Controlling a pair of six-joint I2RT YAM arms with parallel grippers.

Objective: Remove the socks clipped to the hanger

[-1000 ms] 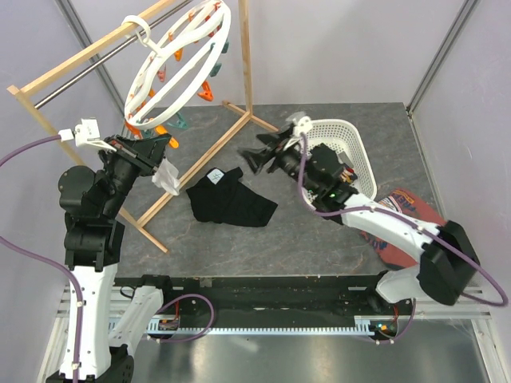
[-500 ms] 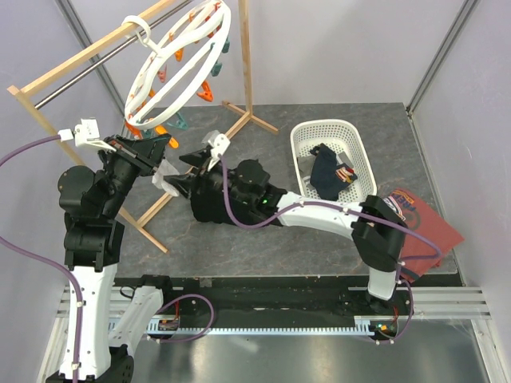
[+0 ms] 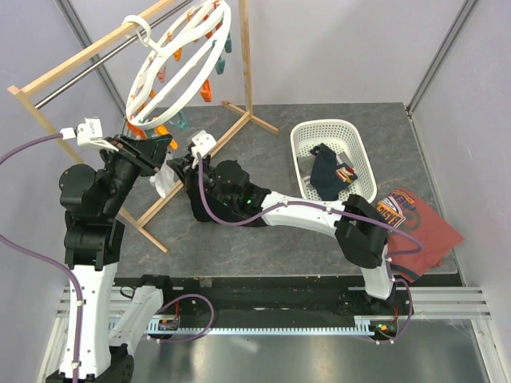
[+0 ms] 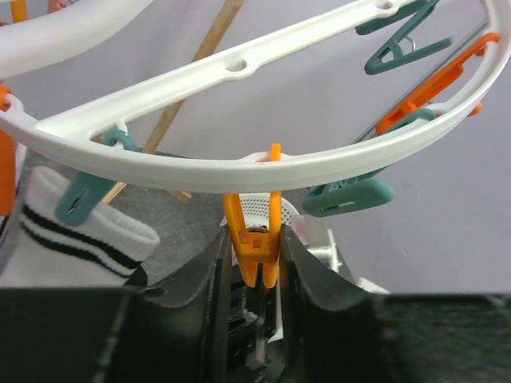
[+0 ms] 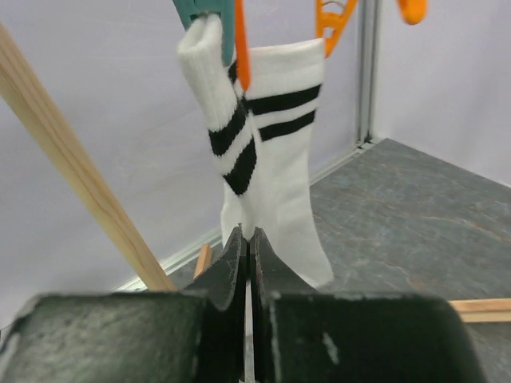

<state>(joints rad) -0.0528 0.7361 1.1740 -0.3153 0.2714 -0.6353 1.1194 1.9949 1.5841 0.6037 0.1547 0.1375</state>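
Observation:
The hanger (image 3: pixel 215 40), a white ring with orange and teal pegs, hangs tilted from the wooden rail. A white sock with black stripes (image 3: pixel 162 182) dangles from its low left side. In the right wrist view this sock (image 5: pixel 271 183) hangs from pegs at the top, and my right gripper (image 5: pixel 249 235) is shut on its lower edge. My left gripper (image 4: pixel 255 235) sits under the ring (image 4: pixel 239 167), its fingers pressed on both sides of an orange peg (image 4: pixel 255 231). The striped sock (image 4: pixel 72 239) shows at the left of that view. From above, the two grippers (image 3: pixel 160 148) (image 3: pixel 177 169) nearly meet.
The wooden rail frame (image 3: pixel 243 56) stands around the hanger, with its foot bar (image 3: pixel 148 219) running across the table. A white basket (image 3: pixel 319 128) at the right holds dark socks (image 3: pixel 327 175). A red-brown shirt (image 3: pixel 415 227) lies at the right front. My right arm stretches across the table's middle.
My right arm swung from the basket across to the left and shut its open jaws on the striped sock. The left arm stayed at the hanger.

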